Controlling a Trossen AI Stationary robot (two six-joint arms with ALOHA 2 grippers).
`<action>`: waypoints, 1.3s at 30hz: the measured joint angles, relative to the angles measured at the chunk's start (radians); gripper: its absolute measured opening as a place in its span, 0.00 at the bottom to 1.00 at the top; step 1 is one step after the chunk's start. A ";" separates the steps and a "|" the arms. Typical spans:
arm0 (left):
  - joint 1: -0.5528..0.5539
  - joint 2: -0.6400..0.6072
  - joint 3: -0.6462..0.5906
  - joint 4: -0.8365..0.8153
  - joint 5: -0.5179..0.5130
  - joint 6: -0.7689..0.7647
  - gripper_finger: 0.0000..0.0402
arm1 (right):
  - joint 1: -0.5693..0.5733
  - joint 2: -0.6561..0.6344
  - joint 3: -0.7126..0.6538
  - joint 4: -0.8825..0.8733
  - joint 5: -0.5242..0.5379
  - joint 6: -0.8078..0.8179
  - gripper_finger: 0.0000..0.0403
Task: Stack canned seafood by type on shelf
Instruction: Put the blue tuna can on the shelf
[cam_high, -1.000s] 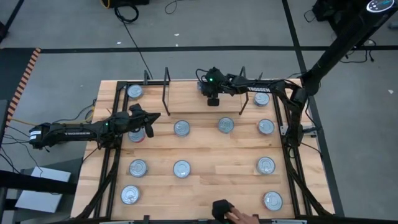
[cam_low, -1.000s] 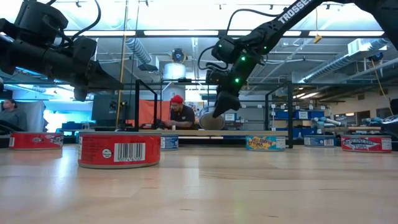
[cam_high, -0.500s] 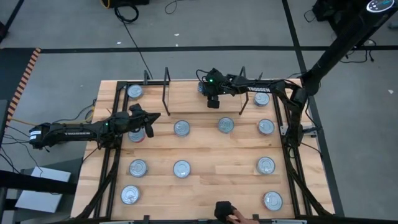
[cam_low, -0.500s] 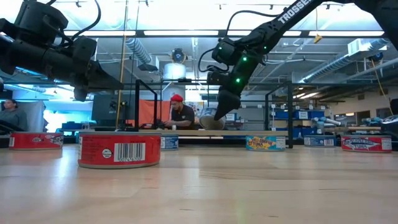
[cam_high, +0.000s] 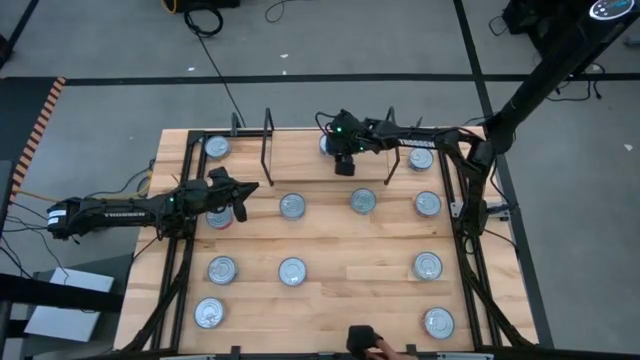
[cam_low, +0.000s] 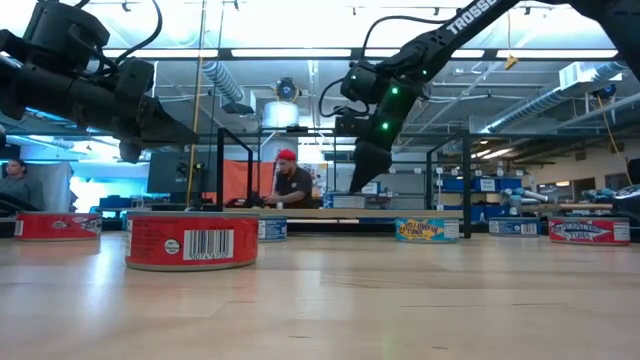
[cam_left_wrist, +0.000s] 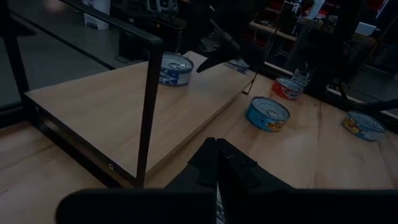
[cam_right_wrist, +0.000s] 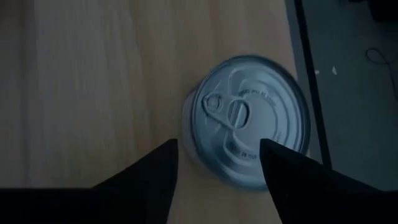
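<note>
Directly beneath your right gripper (cam_right_wrist: 217, 163), jaws spread and holding nothing, a tin (cam_right_wrist: 249, 119) sits on the shelf (cam_high: 300, 160) close to its back edge, just off the fingertips. Beyond that edge a black line crosses the open floor. Your left gripper (cam_high: 240, 190) hangs clenched shut, empty; bare board lies ahead. The tin's label is blue and white.

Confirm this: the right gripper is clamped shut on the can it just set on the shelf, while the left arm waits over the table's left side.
Not quite. The right gripper is open, not clamped: the right wrist view shows its fingers spread apart, with the can lying free on the shelf beyond them. The rest holds: the left gripper waits over the table's left side.
</note>
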 joint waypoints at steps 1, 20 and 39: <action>0.000 0.000 0.000 0.000 0.000 0.000 0.01 | 0.001 -0.001 0.012 -0.018 -0.001 0.000 0.57; 0.000 0.000 0.001 -0.050 0.000 0.000 0.01 | -0.057 -0.002 0.081 -0.193 -0.176 0.056 0.04; 0.000 0.000 0.001 -0.036 0.002 -0.002 0.01 | -0.052 0.064 0.079 -0.082 -0.210 0.150 0.01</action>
